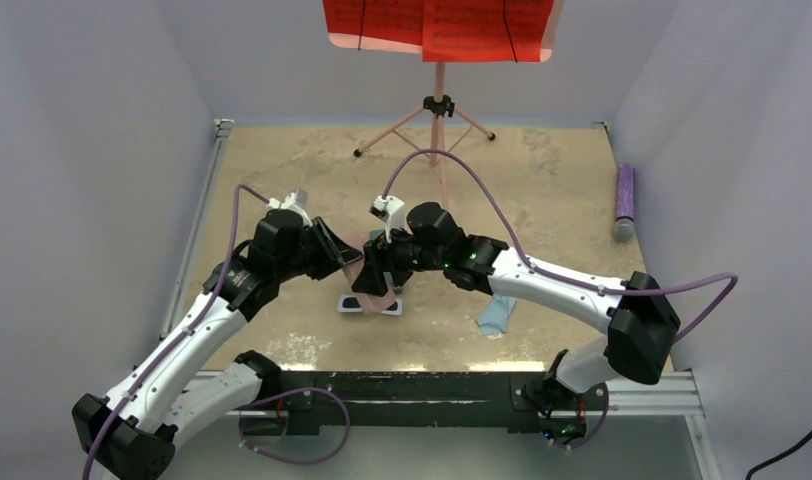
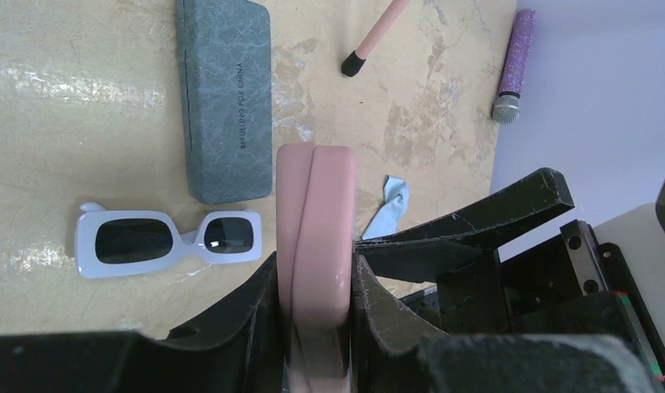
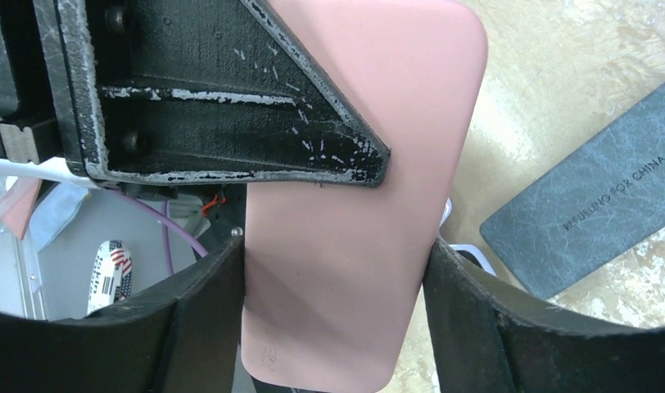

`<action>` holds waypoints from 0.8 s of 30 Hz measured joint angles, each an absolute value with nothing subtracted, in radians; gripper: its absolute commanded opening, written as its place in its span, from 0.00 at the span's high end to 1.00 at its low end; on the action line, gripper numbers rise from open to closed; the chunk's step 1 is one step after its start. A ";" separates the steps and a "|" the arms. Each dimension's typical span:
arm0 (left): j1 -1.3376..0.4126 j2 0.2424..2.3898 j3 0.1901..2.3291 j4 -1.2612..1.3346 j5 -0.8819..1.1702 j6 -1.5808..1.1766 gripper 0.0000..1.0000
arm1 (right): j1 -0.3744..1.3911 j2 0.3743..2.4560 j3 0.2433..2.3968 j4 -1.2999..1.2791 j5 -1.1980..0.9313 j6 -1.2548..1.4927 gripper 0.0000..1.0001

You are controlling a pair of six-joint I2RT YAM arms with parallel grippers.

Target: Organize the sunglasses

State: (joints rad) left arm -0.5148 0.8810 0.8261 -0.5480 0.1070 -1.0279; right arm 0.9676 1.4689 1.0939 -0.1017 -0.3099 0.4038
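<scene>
Pink glasses case (image 2: 317, 205), shut, seam running up its near edge, raised over the table (image 2: 67, 123). Pinched across its thickness by the left gripper (image 2: 317, 274), jaws narrowed to a slim gap and pressed on both faces. Lower end of the case lost behind those fingers. Spanned across its broad width by the right gripper (image 3: 333, 262), jaws spread wide and touching both long edges. Much of the upper face covered there by a left finger (image 3: 231, 106). Contents impossible to tell.

White sunglasses (image 2: 169, 240) flat on the table, left of the pink glasses case and apart from it in the left wrist view, dark lenses up. Temple arms hidden or folded under, cannot tell which. From above, covered only in the middle by the pink case, both ends showing on either side of it. In the right wrist view, a mere white sliver (image 3: 464, 246) beside the case's right edge.

Grey-blue case (image 2: 228, 98) up and left of the pink case, far end cut off by the frame. Lettering on its lid small, ending in FOR CHINA.

Light blue cloth (image 2: 391, 209) just right of the pink case, lower part hidden behind a black finger.

Purple microphone (image 2: 513, 65) well to the right, by the wall.

Music stand (image 1: 439, 110) beyond the case, red sheets cropped at the top edge.
</scene>
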 measured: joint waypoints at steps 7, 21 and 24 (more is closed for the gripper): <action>-0.515 0.877 0.847 -0.565 0.109 -0.994 0.28 | 0.962 1.458 1.093 -0.096 -0.310 0.450 0.83; -0.513 0.635 0.798 -0.436 0.210 -0.904 0.00 | 0.785 1.321 0.929 0.080 -0.500 0.728 1.00; -0.513 0.606 0.733 -0.336 0.313 -0.896 0.00 | 0.769 1.286 0.902 0.118 -0.522 0.772 1.00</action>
State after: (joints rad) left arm -0.5129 0.6060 0.7326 -0.3359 0.3130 -0.8959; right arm 0.7689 1.2858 0.9020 0.1184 -0.5217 0.7715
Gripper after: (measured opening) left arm 0.996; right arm 0.695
